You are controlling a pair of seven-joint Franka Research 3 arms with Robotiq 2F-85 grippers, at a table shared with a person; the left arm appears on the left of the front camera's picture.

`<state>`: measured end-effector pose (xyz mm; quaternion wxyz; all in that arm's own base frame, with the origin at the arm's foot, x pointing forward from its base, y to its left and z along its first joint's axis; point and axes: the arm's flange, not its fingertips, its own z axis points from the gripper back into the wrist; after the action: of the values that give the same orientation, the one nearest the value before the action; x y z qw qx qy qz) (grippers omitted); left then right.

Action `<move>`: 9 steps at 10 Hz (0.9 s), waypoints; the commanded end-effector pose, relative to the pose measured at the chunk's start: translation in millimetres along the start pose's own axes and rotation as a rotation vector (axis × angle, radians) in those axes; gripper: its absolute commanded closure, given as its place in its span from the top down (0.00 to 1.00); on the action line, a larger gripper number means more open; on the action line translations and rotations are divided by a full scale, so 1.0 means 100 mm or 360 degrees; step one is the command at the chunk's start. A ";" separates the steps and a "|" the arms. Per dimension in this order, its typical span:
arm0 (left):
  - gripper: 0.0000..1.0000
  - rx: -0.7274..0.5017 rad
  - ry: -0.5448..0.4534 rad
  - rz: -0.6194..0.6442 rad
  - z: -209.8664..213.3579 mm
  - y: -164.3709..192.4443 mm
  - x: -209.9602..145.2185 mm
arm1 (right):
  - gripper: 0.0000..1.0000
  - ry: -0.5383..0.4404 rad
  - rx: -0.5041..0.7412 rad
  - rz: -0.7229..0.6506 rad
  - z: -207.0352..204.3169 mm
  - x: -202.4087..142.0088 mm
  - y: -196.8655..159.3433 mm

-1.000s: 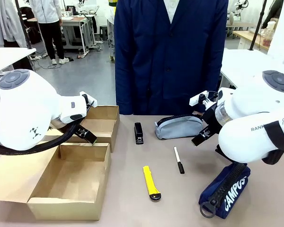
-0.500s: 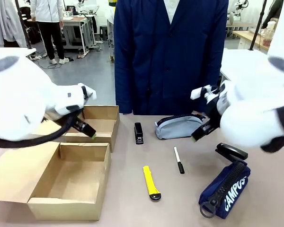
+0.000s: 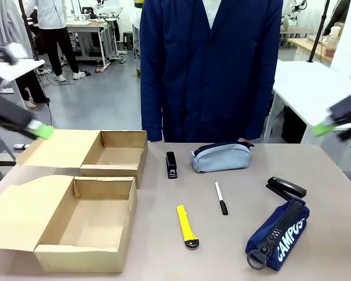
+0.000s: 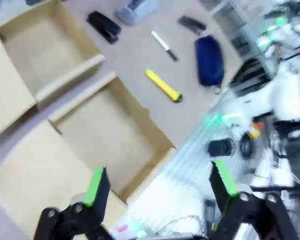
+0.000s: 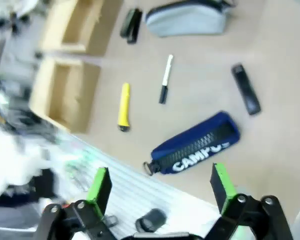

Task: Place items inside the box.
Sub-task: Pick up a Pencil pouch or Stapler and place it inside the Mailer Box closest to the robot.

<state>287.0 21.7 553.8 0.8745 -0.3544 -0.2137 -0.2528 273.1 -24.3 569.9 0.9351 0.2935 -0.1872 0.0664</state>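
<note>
**Left hand and right hand spread wide, empty**

Your hands hang above the tabletop. On it lie the yellow utility knife, marker, black staplers, grey-blue pouch and navy "CAMPUS" pouch, all outside the open cardboard box on your left.

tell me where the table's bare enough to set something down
Bare strip between the near box and the yellow knife; another between that knife and the navy pouch; also right of the grey pouch. Crowded mid-table around the marker and stapler.
</note>
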 end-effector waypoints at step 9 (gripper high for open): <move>1.00 -0.0744 -0.0881 0.1198 0.72 2.16 -1.29 | 1.00 -0.0814 0.0657 -0.1222 0.79 -1.32 -2.65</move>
<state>309.8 243.4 401.4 0.6921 -0.6603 -0.2289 0.1808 187.9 -296.5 427.7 0.7254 0.5279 -0.2756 -0.3451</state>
